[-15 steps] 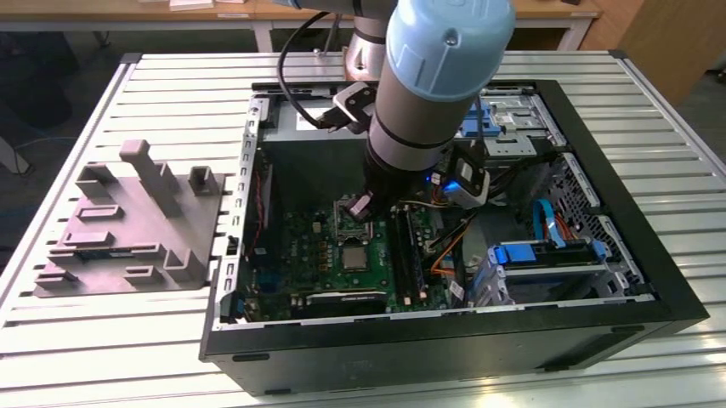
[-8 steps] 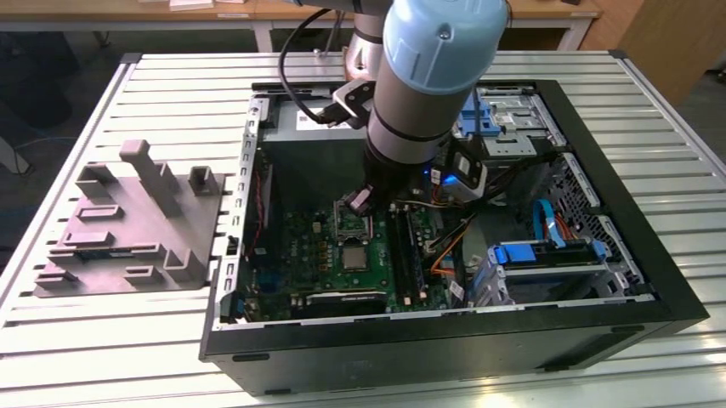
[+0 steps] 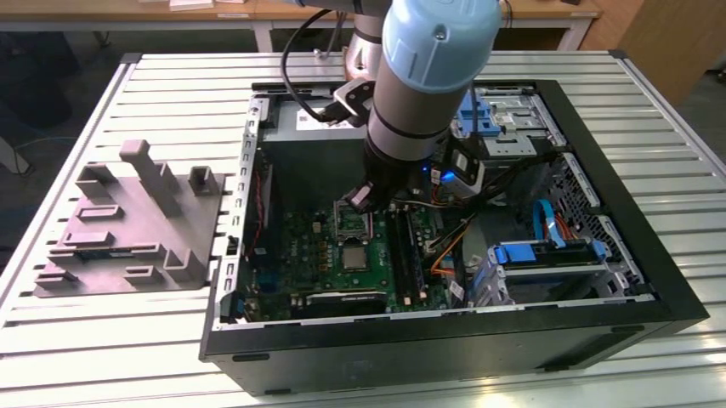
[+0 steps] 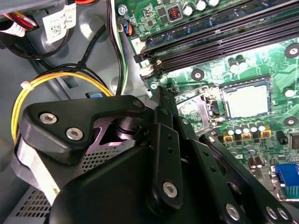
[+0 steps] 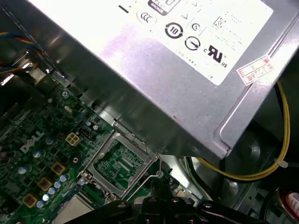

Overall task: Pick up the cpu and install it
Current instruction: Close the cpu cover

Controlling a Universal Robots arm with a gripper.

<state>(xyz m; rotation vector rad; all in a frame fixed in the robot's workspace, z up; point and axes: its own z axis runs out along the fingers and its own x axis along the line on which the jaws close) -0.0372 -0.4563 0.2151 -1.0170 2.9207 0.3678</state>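
The cpu (image 4: 246,100) is a silvery square lying flat in its socket on the green motherboard, also seen in the exterior view (image 3: 355,257) and as a pale corner in the first wrist view (image 5: 74,212). Beside it the silver socket frame (image 4: 194,108) (image 5: 119,165) stands flipped open. My gripper (image 4: 161,93) is inside the computer case, above the frame's far edge (image 3: 360,200), and holds no cpu. Its fingers look shut, with the thin wire lever (image 5: 159,165) running down to the fingertips. I cannot tell whether the lever is gripped.
The metal power supply box (image 5: 177,70) hangs close over the socket. Memory slots (image 4: 224,37) run beside the socket, and a yellow cable (image 4: 51,81) loops near the wrist. A grey plastic fixture (image 3: 131,225) sits outside the case at the exterior view's left. Blue drive brackets (image 3: 545,253) sit at its right.
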